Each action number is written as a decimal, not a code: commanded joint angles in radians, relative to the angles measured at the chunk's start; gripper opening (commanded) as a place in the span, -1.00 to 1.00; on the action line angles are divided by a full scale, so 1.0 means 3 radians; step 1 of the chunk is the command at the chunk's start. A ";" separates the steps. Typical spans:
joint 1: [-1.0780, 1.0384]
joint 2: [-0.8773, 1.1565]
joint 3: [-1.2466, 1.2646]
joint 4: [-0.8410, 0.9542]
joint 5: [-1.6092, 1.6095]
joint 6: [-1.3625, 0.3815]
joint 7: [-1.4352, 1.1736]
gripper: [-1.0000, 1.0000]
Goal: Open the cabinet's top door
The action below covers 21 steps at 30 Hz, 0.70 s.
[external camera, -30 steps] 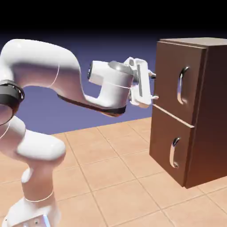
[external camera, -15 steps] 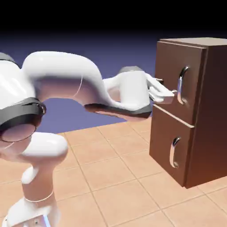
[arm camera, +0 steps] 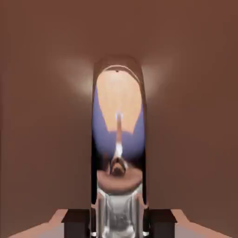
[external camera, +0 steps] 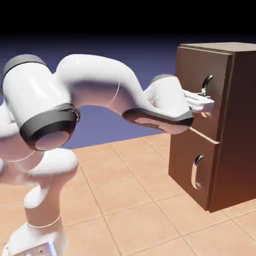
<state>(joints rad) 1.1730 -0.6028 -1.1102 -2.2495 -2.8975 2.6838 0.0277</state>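
Handle [external camera: 205, 86] of the top door [external camera: 199, 87], long and curved and silver, sits toward the door's right side in the exterior view; only its upper end shows above my gripper [external camera: 204, 103], the rest is hidden behind the white hand. Door panel looks flush with the cabinet [external camera: 235, 125] front, no gap visible along its edges. I read the door as still closed.

From the hand view the handle [arm camera: 119, 139] fills the middle of the picture as a tall mirrored arch, reflecting tan floor and blue-violet backdrop, with brown wood [arm camera: 42, 116] all around it. The two dark finger tips [arm camera: 76, 222] sit at the bottom edge, pressed right up on either side of the handle's lower part. Jaws drawn in narrow, clamped on the handle.

Cabinet stands on the exterior view's right, on the tan tiled floor [external camera: 125, 200], dark brown and boxy. Below the top door is the shorter lower door [external camera: 192, 165], also closed, with its own small curved silver handle [external camera: 195, 172] well clear of the gripper.

My arm [external camera: 100, 95] arcs in from the lower left, white with a dark band at one joint, forearm roughly level, reaching right to the cabinet front.
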 commanded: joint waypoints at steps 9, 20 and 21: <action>-0.1087 0.0553 0.0976 -0.0141 0.0008 -0.0004 0.0733 -1.00; -0.2416 0.0823 0.2236 -0.0215 0.0007 0.0038 0.1285 -1.00; -0.2536 0.0830 0.2353 -0.0224 0.0018 0.0041 0.1315 -1.00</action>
<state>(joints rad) 0.4113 -0.3537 -0.4045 -2.3170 -2.8904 2.6957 0.4221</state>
